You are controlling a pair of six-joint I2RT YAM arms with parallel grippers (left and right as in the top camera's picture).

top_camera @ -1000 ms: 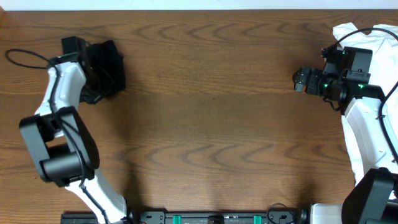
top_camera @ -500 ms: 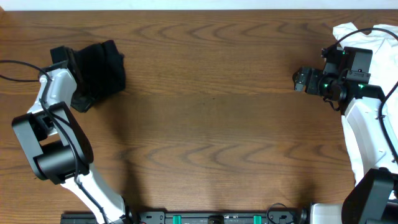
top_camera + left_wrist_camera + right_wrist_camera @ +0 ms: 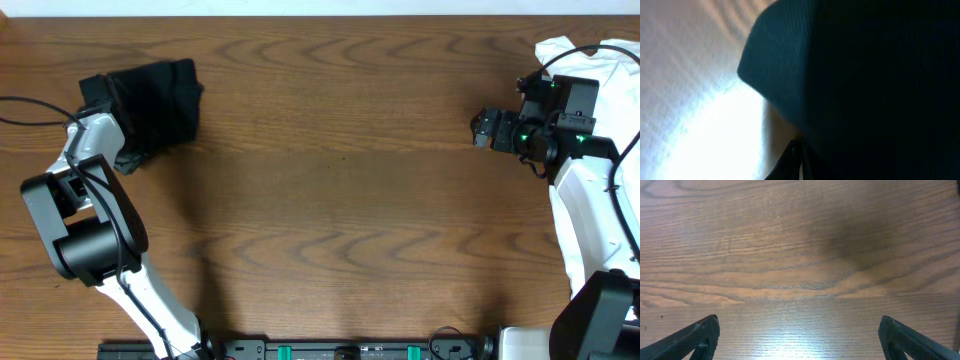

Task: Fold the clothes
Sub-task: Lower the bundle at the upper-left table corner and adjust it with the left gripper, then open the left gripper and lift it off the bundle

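Note:
A folded black garment (image 3: 155, 105) lies at the table's far left. My left gripper (image 3: 97, 92) is at its left edge. In the left wrist view the dark cloth (image 3: 865, 75) fills most of the frame, and the gripper's fingers (image 3: 797, 157) are pressed together at its lower edge, seemingly pinching it. My right gripper (image 3: 484, 129) hovers open and empty over bare wood at the far right; its two fingertips (image 3: 797, 327) stand wide apart. A pile of white clothes (image 3: 598, 55) lies behind the right arm.
The wooden table (image 3: 340, 190) stretches between the two arms. White cloth also runs down the right edge (image 3: 632, 200). A black cable (image 3: 25, 100) trails left of the left arm.
My left gripper moved left and slightly down to the black garment's left edge, and the garment shifted left and up with it. The right arm has not moved.

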